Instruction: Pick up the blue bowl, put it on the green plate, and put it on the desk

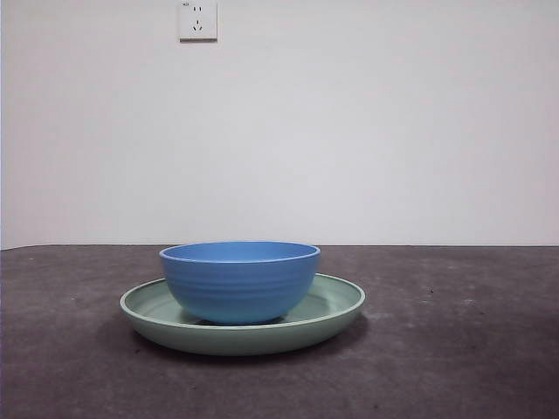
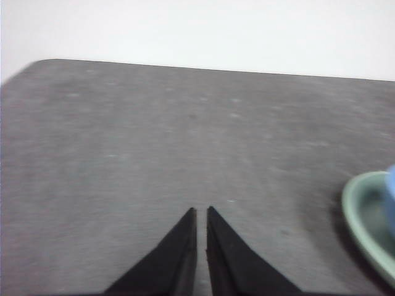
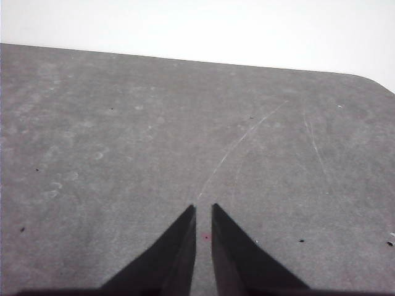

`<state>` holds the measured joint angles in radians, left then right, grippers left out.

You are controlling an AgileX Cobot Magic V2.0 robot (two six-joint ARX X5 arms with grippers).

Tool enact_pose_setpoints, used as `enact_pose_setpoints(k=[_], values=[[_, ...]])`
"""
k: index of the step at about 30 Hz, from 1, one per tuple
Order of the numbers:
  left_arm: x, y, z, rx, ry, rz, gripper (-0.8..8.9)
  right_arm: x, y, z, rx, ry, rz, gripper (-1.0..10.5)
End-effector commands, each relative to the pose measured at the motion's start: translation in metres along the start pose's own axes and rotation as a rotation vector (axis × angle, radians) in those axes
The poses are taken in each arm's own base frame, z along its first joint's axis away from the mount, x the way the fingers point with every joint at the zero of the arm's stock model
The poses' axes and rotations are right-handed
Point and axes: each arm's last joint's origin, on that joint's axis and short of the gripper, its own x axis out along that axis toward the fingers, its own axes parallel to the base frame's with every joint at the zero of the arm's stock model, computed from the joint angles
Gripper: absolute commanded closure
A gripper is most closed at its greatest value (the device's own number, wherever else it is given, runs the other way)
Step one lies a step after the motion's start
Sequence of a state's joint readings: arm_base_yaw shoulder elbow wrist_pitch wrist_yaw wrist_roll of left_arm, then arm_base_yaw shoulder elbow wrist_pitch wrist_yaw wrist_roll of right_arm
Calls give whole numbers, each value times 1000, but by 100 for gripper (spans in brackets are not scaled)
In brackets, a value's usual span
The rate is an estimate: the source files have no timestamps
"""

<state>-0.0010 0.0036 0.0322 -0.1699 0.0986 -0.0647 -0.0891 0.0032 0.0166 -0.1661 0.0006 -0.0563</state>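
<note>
The blue bowl point(image 1: 240, 279) stands upright in the green plate point(image 1: 336, 305), which rests on the dark speckled desk point(image 1: 454, 349) in the middle of the front view. The left wrist view shows the plate's rim point(image 2: 364, 219) and a sliver of the bowl point(image 2: 390, 191) off to one side of my left gripper point(image 2: 201, 211), which is shut, empty and apart from them above the desk point(image 2: 154, 142). My right gripper point(image 3: 203, 208) is shut and empty above bare desk point(image 3: 123, 123); neither bowl nor plate shows in its view. No arm shows in the front view.
A white wall with a power socket point(image 1: 198, 19) stands behind the desk's far edge. The desk's rounded corners show in both wrist views. Faint scratches point(image 3: 241, 145) mark the desk surface near the right gripper.
</note>
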Motion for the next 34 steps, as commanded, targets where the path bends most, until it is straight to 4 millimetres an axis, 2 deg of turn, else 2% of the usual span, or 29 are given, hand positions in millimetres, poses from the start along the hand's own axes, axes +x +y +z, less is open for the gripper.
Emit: enact_pose_setpoints(k=[1,34], values=[[2,2,-5,11,4,42,786,1,0,-1,-7,-6,-2,909],[2,2,-5,11,4,51,786,1,0,-1,-7,-6,-2,909]])
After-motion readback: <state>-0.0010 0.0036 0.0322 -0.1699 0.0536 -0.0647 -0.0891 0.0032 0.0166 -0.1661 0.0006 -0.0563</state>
